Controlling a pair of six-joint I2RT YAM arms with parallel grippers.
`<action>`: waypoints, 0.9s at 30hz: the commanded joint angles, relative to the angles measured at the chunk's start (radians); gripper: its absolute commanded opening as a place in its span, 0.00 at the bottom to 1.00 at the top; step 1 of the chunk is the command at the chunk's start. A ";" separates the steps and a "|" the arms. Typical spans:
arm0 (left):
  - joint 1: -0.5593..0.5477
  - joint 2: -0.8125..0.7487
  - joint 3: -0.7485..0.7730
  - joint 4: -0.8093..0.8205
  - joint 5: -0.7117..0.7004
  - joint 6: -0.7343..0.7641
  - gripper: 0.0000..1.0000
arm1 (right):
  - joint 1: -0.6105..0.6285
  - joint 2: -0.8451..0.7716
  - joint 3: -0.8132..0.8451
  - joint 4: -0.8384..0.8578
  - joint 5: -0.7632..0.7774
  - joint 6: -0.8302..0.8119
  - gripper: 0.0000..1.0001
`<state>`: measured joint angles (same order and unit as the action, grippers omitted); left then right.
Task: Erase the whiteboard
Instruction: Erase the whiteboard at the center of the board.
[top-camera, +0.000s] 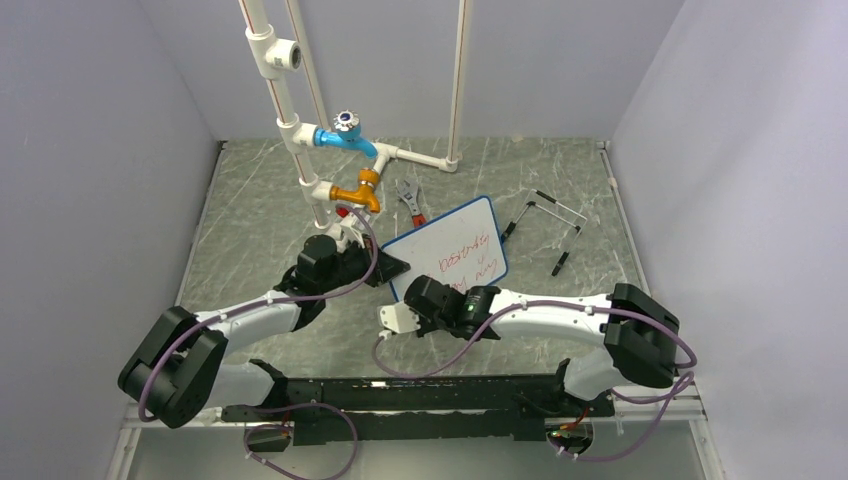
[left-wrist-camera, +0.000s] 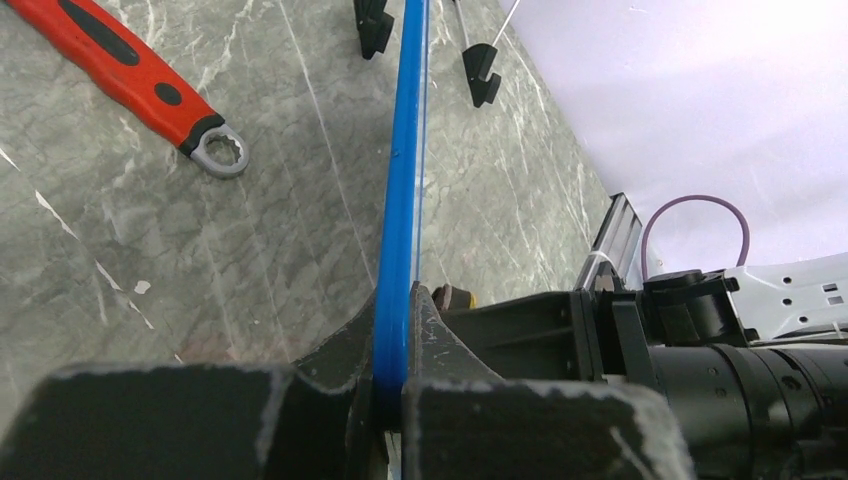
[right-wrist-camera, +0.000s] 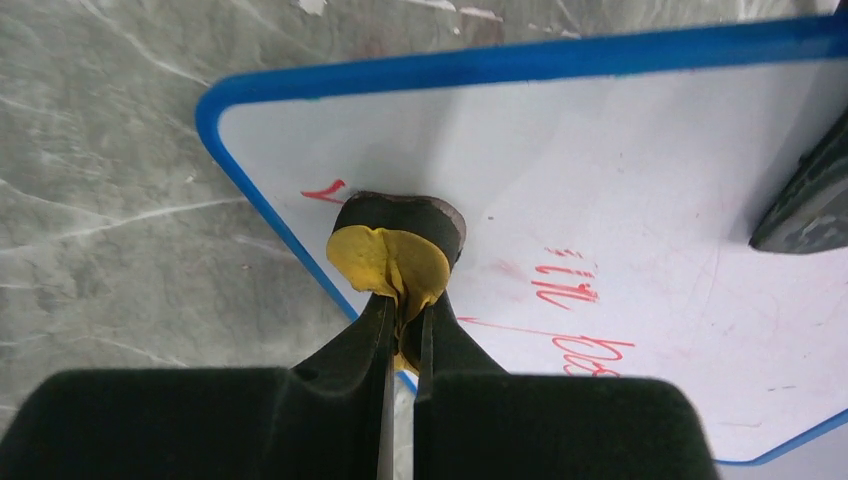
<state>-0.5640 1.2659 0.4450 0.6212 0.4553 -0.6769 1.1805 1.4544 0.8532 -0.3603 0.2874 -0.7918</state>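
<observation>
The whiteboard (top-camera: 462, 240) lies tilted on the table, blue-framed, with red handwriting (top-camera: 468, 260) on its face. My left gripper (top-camera: 388, 268) is shut on its left edge; in the left wrist view the blue frame (left-wrist-camera: 403, 180) runs edge-on between the jaws of that gripper (left-wrist-camera: 403, 305). My right gripper (top-camera: 428, 297) is shut on a small yellow eraser (right-wrist-camera: 392, 260) whose black felt (right-wrist-camera: 402, 212) presses on the whiteboard (right-wrist-camera: 620, 170) near its corner, beside a red mark (right-wrist-camera: 322, 190). More red writing (right-wrist-camera: 575, 290) sits to the right of my right gripper (right-wrist-camera: 403, 312).
A white pipe rig with a blue valve (top-camera: 345, 135) and an orange valve (top-camera: 362, 192) stands behind the board. A red-handled wrench (top-camera: 410, 205) (left-wrist-camera: 130, 75) lies by it. Thin metal rods with black tips (top-camera: 548, 215) lie to the right. Walls close in on three sides.
</observation>
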 joint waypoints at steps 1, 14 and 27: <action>-0.009 -0.021 -0.009 -0.091 0.079 -0.023 0.00 | -0.055 0.009 0.002 -0.005 0.083 0.013 0.00; -0.010 -0.006 -0.018 -0.040 0.088 -0.049 0.00 | -0.088 -0.032 0.073 0.031 -0.020 0.136 0.00; -0.013 0.024 -0.037 0.053 0.105 -0.090 0.00 | -0.250 -0.101 0.085 0.108 -0.050 0.259 0.00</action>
<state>-0.5606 1.2720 0.4160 0.6594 0.4782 -0.7441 0.9348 1.3624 0.8989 -0.3019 0.2554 -0.5751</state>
